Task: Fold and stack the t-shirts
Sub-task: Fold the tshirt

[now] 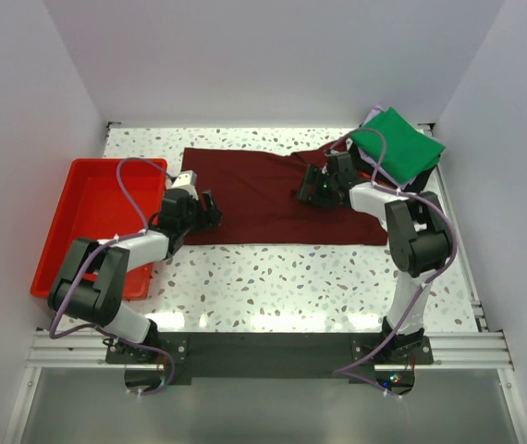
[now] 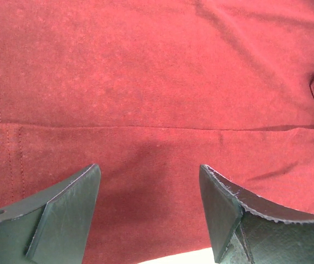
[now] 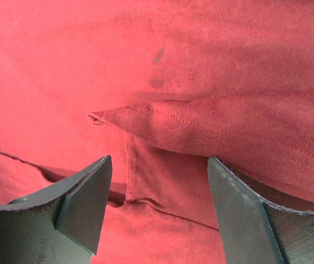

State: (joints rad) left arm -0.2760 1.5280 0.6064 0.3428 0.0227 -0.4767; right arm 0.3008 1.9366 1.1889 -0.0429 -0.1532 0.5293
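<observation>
While the big dark maroon cloth t-shirt lies long and flat on the speckled white table, the left gripper and right gripper hang over it, both spread wide (holding nothing). 1 bright green folded t-shirt sits far right; the maroon one needs more folding, then stacking.

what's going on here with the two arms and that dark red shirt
Two robot arms are working on a dark maroon t-shirt spread flat across the table. The left gripper hovers open over the shirt's left end, close to its near edge. The right gripper is open over a hemmed flap, likely a sleeve, toward the right end. Neither holds any cloth. A folded green shirt sits at the far right corner, and a red tray lies at the left.
</observation>
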